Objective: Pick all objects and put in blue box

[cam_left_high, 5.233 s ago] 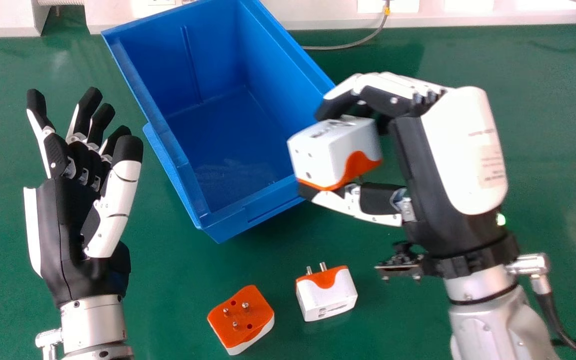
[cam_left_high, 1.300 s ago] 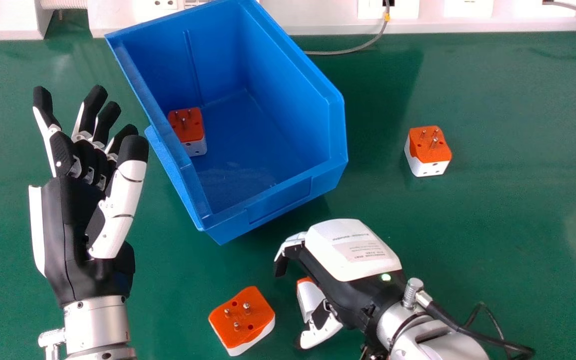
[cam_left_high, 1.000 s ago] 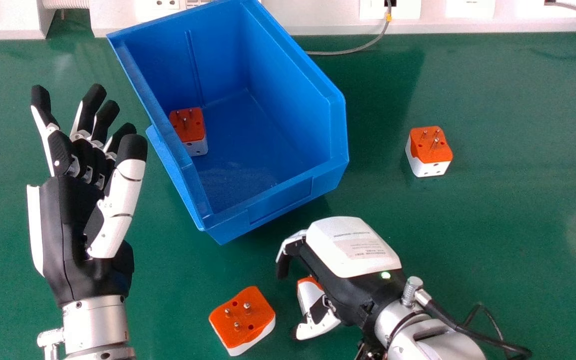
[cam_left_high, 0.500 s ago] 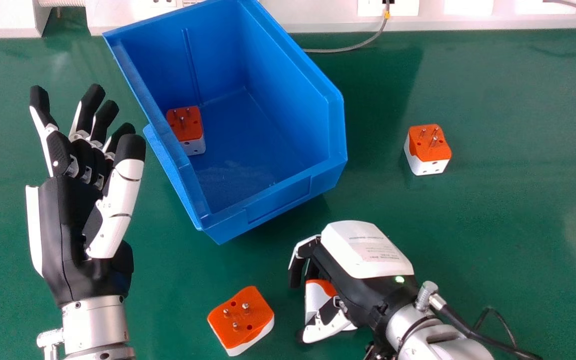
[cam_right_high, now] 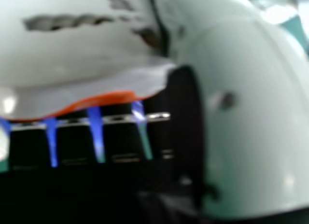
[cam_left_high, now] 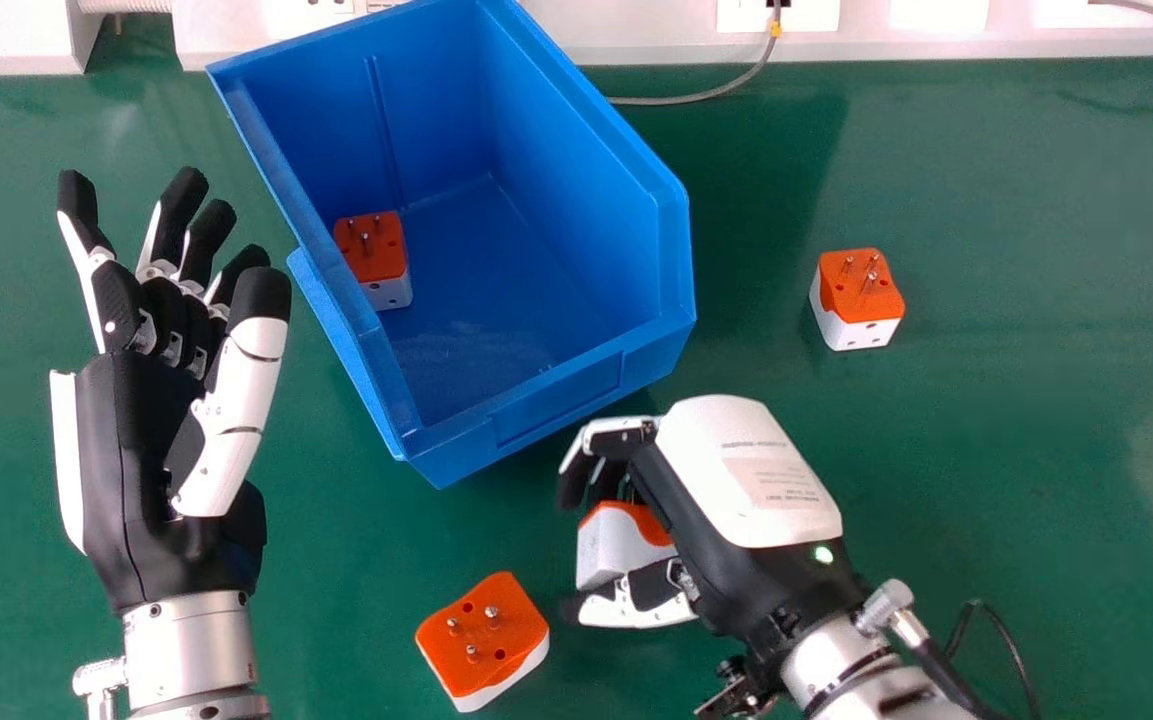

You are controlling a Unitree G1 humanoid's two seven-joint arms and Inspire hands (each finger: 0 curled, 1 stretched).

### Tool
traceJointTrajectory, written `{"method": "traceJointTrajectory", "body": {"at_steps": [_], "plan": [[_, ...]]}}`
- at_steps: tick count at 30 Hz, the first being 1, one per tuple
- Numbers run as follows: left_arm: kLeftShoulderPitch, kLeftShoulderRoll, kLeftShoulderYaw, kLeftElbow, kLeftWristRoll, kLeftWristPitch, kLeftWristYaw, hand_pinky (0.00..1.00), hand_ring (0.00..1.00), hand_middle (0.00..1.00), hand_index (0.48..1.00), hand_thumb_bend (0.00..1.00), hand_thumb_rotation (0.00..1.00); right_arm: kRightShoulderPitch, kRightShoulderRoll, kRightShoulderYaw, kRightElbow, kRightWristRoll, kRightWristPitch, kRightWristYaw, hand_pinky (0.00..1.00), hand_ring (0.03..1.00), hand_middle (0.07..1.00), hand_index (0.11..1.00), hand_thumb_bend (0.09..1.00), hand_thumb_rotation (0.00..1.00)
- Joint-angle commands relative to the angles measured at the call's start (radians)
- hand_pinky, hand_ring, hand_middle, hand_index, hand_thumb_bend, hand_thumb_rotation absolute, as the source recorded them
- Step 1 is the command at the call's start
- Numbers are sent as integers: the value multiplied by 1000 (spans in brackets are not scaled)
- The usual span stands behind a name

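In the head view my right hand [cam_left_high: 736,480] is curled round a white and orange adapter [cam_left_high: 618,545], in front of the blue box [cam_left_high: 556,400]. In the right hand view that adapter [cam_right_high: 72,55] lies against the fingers of my right hand [cam_right_high: 251,108], thumb alongside. A second adapter [cam_left_high: 484,640] lies pins up on the table, left of and nearer than the held one. A third adapter [cam_left_high: 856,300] stands on the table right of the box. Inside the box, by its left wall, rests another adapter [cam_left_high: 373,258]. My left hand [cam_left_high: 156,400] is open, left of the box.
The green table [cam_left_high: 1026,420] stretches out around the box. Along its back edge runs a white ledge with sockets [cam_left_high: 936,25], and a grey cable [cam_left_high: 696,98] lies behind the box. A black cable hangs by my right wrist.
One adapter has come to be in the box since the oldest frame. My right hand has come down and closed round another adapter. My left hand has stayed nearly still.
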Motion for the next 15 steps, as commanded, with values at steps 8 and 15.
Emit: {"method": "traceJointTrajectory", "body": {"at_steps": [8,15], "plan": [[-7,-7,-5,-20,5,-14,-1,852,906,919,904,619,432,15,28,-50,-43,18,-148,-187,358,467,490,448,500,0],[-23,-6,-3,-17,20,-8,11,851,903,919,905,605,431,-25,44,-84,-38,3,-227,-288,329,444,481,450,500,0]]}}
